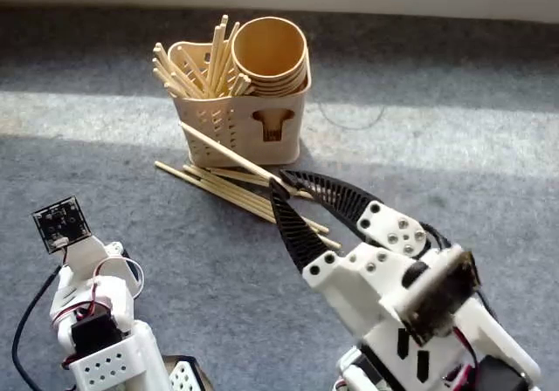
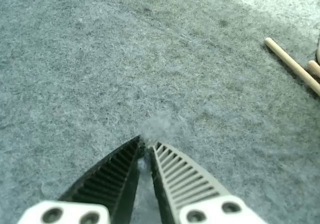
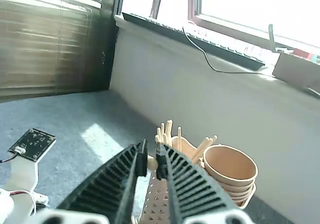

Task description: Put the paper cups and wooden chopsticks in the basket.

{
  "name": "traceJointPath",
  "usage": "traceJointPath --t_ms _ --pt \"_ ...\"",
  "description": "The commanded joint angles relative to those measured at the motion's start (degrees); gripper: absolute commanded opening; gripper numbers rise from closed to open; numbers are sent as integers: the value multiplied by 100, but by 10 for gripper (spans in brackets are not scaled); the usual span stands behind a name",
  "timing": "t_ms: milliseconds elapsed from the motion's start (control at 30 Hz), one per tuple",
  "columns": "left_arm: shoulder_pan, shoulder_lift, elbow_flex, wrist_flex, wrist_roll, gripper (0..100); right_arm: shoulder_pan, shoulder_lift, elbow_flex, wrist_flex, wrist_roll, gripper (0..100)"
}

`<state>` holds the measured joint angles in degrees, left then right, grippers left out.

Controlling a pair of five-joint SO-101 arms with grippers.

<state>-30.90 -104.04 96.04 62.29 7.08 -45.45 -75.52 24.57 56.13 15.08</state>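
A beige basket [image 1: 240,129] stands at the far middle of the grey carpet. It holds a stack of paper cups [image 1: 269,51] and a bunch of wooden chopsticks [image 1: 196,68]. More chopsticks [image 1: 231,190] lie on the carpet in front of it. One chopstick [image 1: 227,151] slants up across the basket's front, its near end at the tips of my right gripper [image 1: 279,184], which is shut on it. In the right wrist view that gripper [image 3: 151,161] points at the basket [image 3: 157,204] and cups [image 3: 230,171]. My left gripper [image 2: 148,148] is shut, empty, low over bare carpet, with chopstick ends [image 2: 292,64] farther off.
The left arm [image 1: 87,321] sits at the near left with a small black board [image 1: 61,221] on it. A thin cable [image 1: 349,120] lies on the carpet right of the basket. A wall [image 3: 200,104] rises behind the basket.
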Motion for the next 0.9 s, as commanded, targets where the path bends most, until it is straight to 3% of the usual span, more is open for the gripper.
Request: traceJointPath --t_ms 0,200,467,867 --pt "-101 -48 110 9 -62 7 -92 215 -426 -198 -18 6" --pt "-101 -48 110 9 -62 7 -57 1138 -1068 -171 -9 6" --pt "-101 -48 110 9 -62 7 690 2387 -1868 -171 185 6" --pt "-101 -48 110 9 -62 7 971 3644 -1956 -163 185 6"
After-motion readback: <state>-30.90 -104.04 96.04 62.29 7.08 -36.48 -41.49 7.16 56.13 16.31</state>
